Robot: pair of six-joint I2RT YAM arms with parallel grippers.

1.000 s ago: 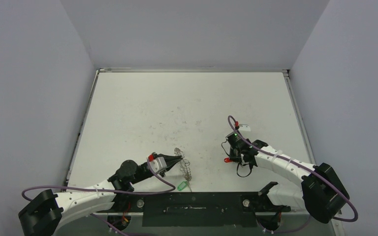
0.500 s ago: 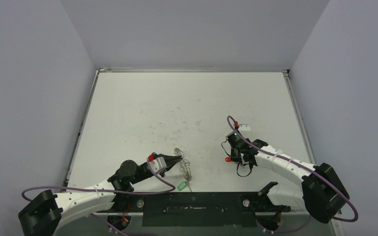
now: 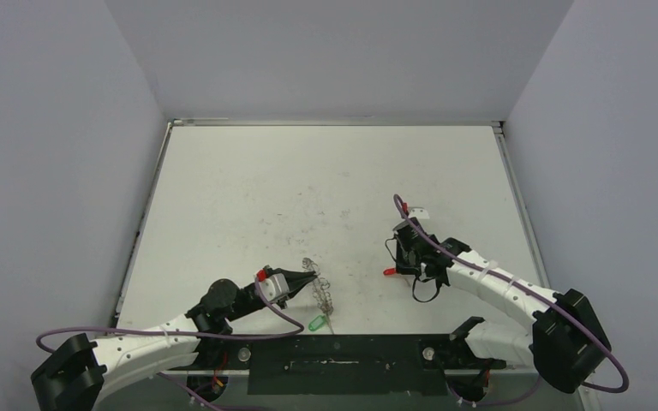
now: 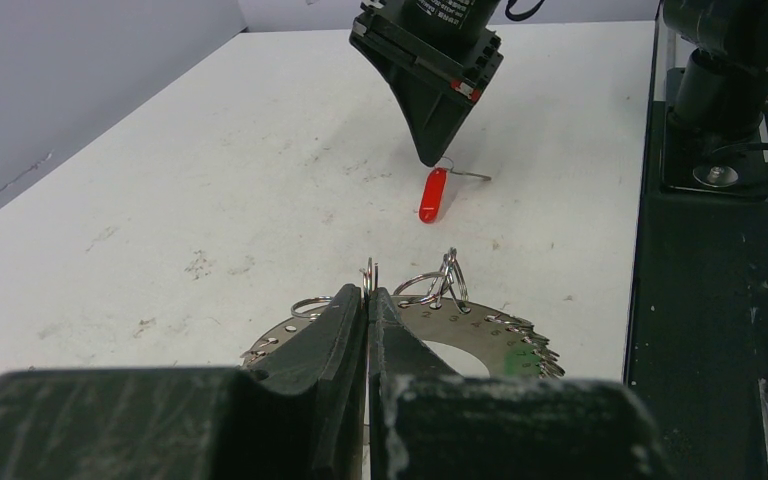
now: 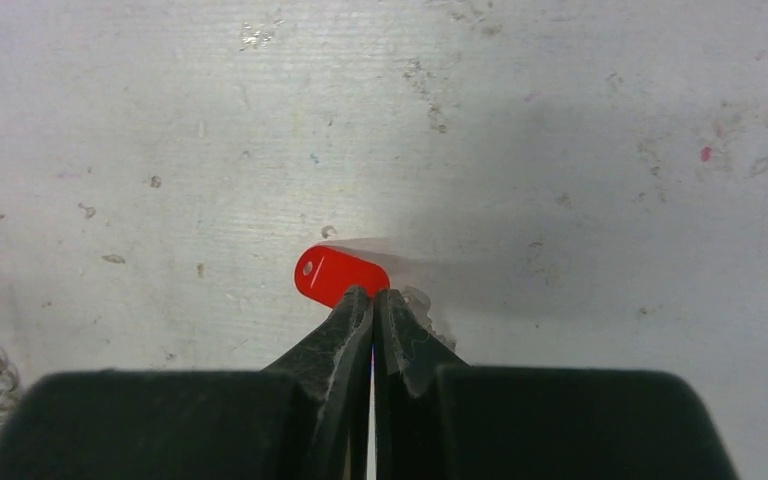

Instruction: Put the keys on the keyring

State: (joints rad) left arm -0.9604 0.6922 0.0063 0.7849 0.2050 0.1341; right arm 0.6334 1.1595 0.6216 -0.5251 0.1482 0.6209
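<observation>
Keyring [image 3: 323, 293] sits by the near edge of the tabletop [image 3: 308, 188], one of its small wire loops clamped between the closed left fingers [image 4: 345, 320]. Just beside its near end lies the green-tagged key [image 3: 316, 324]. Well apart to the right, the right fingers [image 5: 350, 320], pressed together, pinch the red-tagged key [image 5: 338, 274].

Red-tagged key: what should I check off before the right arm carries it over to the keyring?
1. Hold of right gripper on red-tagged key: ok, shut on it.
2. Hold of left gripper on a keyring loop: ok, shut.
3. Key lifted off the table: cannot tell.
4. Bare table between key and keyring: ok.
5. Whether green-tagged key already hangs on the keyring: cannot tell.
</observation>
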